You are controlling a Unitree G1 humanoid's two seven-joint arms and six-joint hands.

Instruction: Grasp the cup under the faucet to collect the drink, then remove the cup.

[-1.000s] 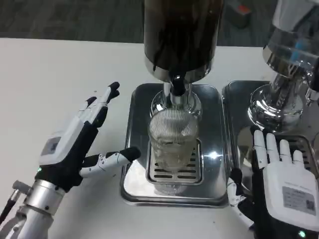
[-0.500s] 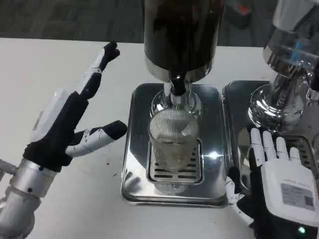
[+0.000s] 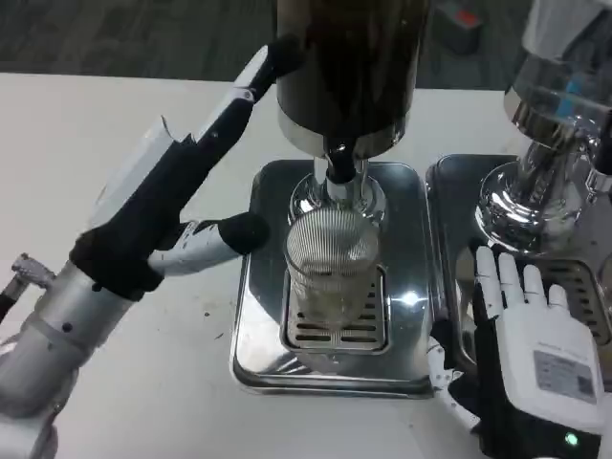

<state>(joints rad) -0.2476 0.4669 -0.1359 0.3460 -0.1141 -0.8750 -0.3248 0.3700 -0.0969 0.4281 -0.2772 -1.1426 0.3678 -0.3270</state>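
A clear ribbed cup (image 3: 332,266) stands on the slotted grate of a steel drip tray (image 3: 253,316), right under the black faucet (image 3: 339,163) of a dark drink dispenser (image 3: 347,67). My left hand (image 3: 177,206) is raised to the left of the dispenser, open, its long fingers reaching up to the dark tank and its thumb pointing at the cup from a short way off. My right hand (image 3: 531,359) lies flat and open at the lower right, over the edge of the neighbouring tray, apart from the cup.
A second dispenser with a shiny chrome base (image 3: 535,201) stands on its own tray (image 3: 449,191) at the right. White table (image 3: 86,143) stretches to the left and front.
My left hand has risen and swung right, from low beside the tray to up against the dispenser's tank. My right hand has stayed where it was. The cup has not moved.
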